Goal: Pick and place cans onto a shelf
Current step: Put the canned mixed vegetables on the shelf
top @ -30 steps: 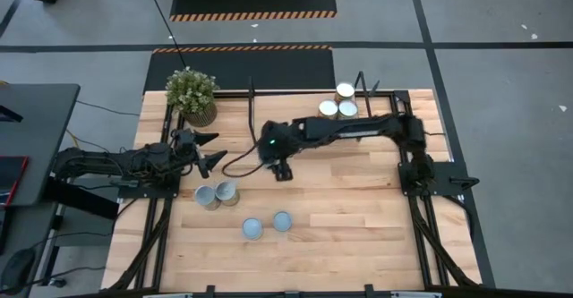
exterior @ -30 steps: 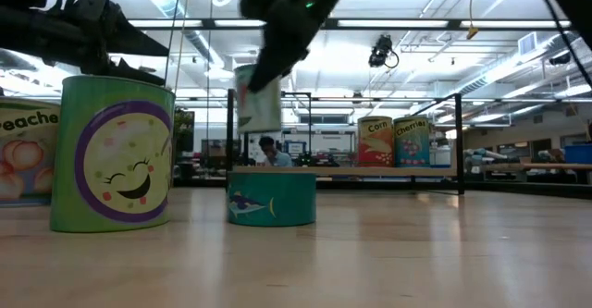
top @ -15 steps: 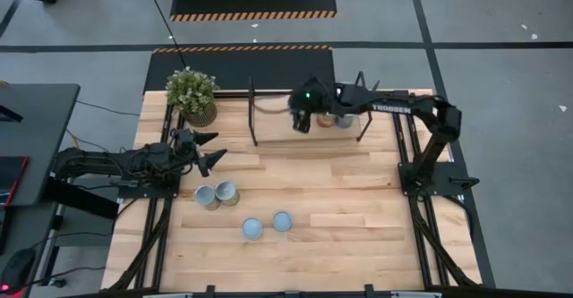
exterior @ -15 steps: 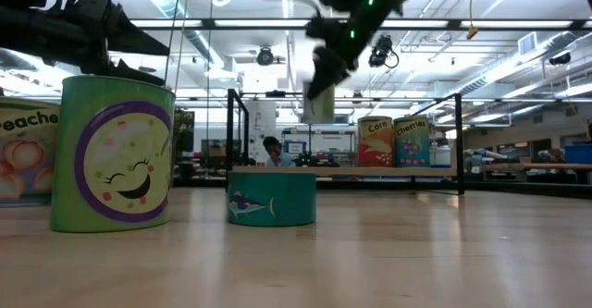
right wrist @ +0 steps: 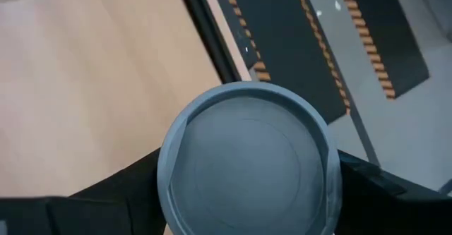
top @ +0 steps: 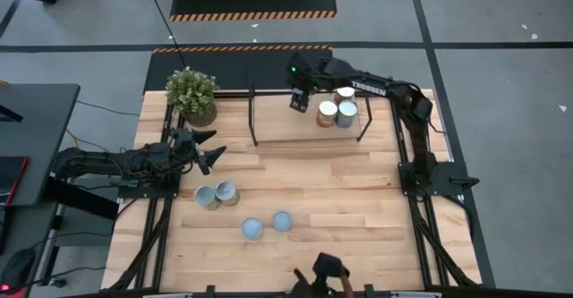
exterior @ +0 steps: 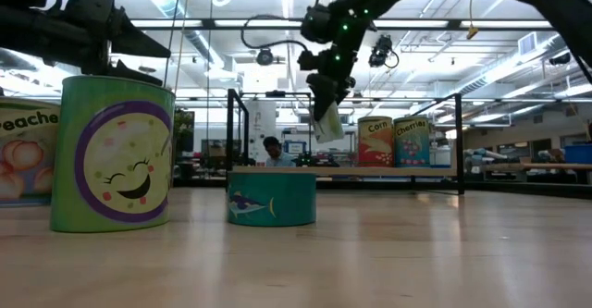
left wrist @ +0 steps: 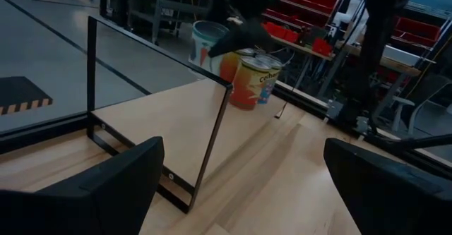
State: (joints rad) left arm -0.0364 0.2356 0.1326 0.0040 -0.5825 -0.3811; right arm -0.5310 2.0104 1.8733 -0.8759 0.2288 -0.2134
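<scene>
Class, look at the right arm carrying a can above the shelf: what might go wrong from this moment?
1. The right hand holds its can tilted above the shelf; released like this, it may topple or roll.
2. It hangs near the shelf's back edge, so it might fall behind.
3. Three cans stand close by; a sideways move may knock them.

Two matte black jointed robot arms: the right arm [top: 385, 92] carries white lettering and a green light, the left arm [top: 116, 164] trails black cables.
</scene>
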